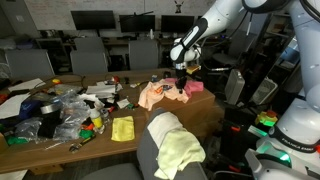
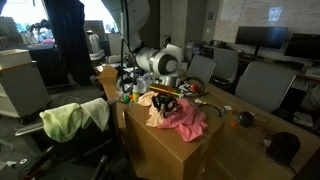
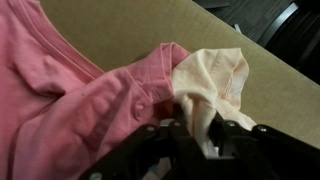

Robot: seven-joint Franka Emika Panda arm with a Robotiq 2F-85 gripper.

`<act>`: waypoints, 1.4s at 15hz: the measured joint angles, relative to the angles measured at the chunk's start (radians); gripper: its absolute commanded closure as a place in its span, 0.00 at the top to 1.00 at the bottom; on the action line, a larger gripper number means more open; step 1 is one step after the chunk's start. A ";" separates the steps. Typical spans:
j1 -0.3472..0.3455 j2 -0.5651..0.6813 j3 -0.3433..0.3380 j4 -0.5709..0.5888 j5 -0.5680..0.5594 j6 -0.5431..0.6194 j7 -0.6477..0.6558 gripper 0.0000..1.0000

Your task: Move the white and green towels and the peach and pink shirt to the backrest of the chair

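Note:
The pink shirt (image 3: 70, 95) and the peach shirt (image 3: 222, 75) lie bunched together on a cardboard box. They show in both exterior views, the peach shirt (image 1: 151, 95) (image 2: 157, 113) beside the pink shirt (image 1: 179, 97) (image 2: 187, 122). My gripper (image 3: 198, 132) is down on them and closing on a fold of the peach shirt; it also shows from outside (image 1: 181, 86) (image 2: 166, 99). The white towel (image 1: 164, 129) (image 2: 96, 112) and the green towel (image 1: 186, 153) (image 2: 61, 122) hang over the chair's backrest.
A yellow cloth (image 1: 122, 128) lies on the table near its front edge. Bags, bottles and other clutter (image 1: 60, 112) cover the table's far end. Office chairs (image 2: 262, 85) and monitors stand around it.

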 measured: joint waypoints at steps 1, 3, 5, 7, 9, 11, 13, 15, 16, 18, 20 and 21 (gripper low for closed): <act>-0.001 0.000 0.000 0.001 0.000 -0.003 0.000 0.00; -0.002 -0.001 -0.001 0.002 0.000 -0.011 0.000 0.00; -0.002 -0.009 -0.004 0.002 0.000 -0.014 0.000 0.01; -0.001 -0.039 -0.009 -0.008 -0.002 -0.014 0.001 0.01; 0.001 -0.103 -0.017 -0.036 -0.008 -0.013 0.001 0.01; 0.005 -0.193 -0.026 -0.082 -0.013 -0.012 0.001 0.01; 0.015 -0.299 -0.038 -0.138 -0.024 -0.012 0.001 0.01; 0.030 -0.406 -0.052 -0.196 -0.047 -0.012 0.001 0.01; 0.039 -0.459 -0.057 -0.226 -0.063 -0.013 0.001 0.01; 0.060 -0.564 -0.066 -0.285 -0.099 -0.013 0.001 0.01; 0.082 -0.664 -0.070 -0.342 -0.136 -0.013 0.002 0.01; 0.092 -0.710 -0.070 -0.367 -0.154 -0.013 0.003 0.01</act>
